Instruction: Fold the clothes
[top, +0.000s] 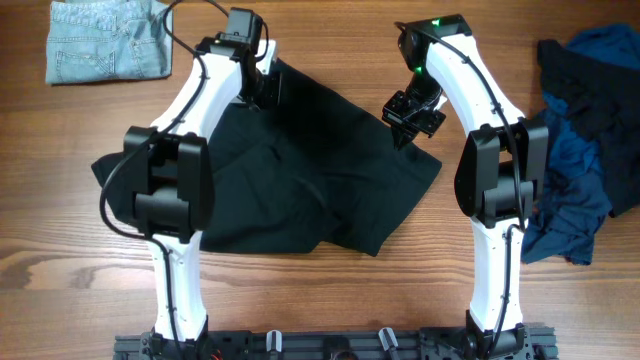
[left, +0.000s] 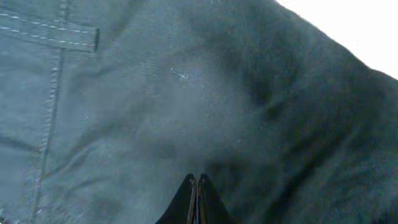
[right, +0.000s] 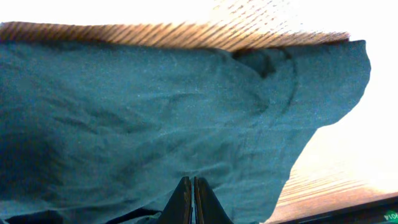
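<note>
The clothes (top: 300, 190) lie rumpled at the centre of the table (top: 60, 250), partly overlapped, folding judged barely begun; left gripper (left: 196, 179) and right gripper (right: 189, 180) both pinched closed at the far edge, hold on fabric indeterminable.

No text, label, brand, number or sign could be read in any view. The black shorts (left: 186, 93) ahead of the left gripper (left: 197, 182) showed only plain stitched seams, and they were just as unmarked ahead of the right gripper (right: 191, 183). A green light (top: 436, 22) behind the right gripper carried no characters.
</note>
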